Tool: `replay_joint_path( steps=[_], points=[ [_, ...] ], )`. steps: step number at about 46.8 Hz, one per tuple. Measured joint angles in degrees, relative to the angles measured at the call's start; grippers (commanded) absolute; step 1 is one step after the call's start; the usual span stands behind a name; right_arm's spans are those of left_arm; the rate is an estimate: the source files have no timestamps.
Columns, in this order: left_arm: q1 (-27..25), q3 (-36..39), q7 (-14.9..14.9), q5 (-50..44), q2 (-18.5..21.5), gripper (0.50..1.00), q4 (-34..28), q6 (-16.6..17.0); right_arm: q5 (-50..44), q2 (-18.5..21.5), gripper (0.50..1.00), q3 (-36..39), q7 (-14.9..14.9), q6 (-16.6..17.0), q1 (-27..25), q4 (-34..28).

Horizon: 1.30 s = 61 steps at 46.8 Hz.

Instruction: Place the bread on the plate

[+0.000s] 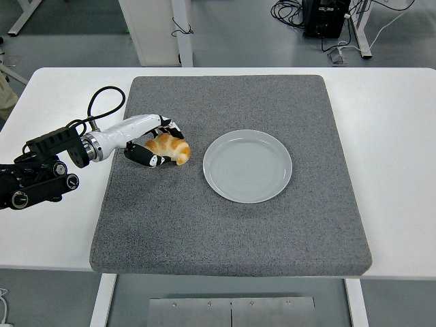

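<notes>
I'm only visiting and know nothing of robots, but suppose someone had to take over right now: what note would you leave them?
Left hand: fingers curled around the bread, which seems to rest on the grey mat, left of the plate.
Right hand: not in view.
Plate: empty, near the mat's middle.
Done: the hand has reached the bread and closed on it.
Left: lift the bread, carry it right over the plate, set it down, let go.
</notes>
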Motion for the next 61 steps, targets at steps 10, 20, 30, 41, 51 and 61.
replay_joint_path(
  steps=[10, 20, 30, 41, 51, 61],
  points=[
    [-1.68, -0.48, -0.54, -0.23, 0.84, 0.500, 0.06, -0.10, 0.00, 0.00, 1.000, 0.00, -0.03, 0.00, 0.00, 0.03],
    [-6.10, -0.48, -0.50, -0.63, 1.22, 0.500, 0.02, -1.80, 0.00, 0.00, 1.000, 0.00, -0.04, 0.00, -0.01, 0.04],
    [-10.54, -0.32, -0.29, -3.26, 2.10, 0.500, 0.10, -3.93, 0.00, 0.00, 1.000, 0.00, -0.03, -0.01, 0.00, 0.01],
    [-15.67, -0.17, -0.11, -4.51, 2.27, 0.500, 1.44, -6.75, 0.00, 0.00, 1.000, 0.00, 0.00, 0.00, 0.00, -0.01],
    [-19.46, -0.36, -0.17, -6.22, 1.81, 0.500, 5.51, -9.84, 0.00, 0.00, 1.000, 0.00, -0.02, 0.00, 0.00, 0.02],
    [-20.86, -0.59, -0.36, -7.08, -0.43, 0.500, 10.88, -12.03, 0.00, 0.00, 1.000, -0.01, -0.04, 0.00, 0.00, 0.01]
  ],
)
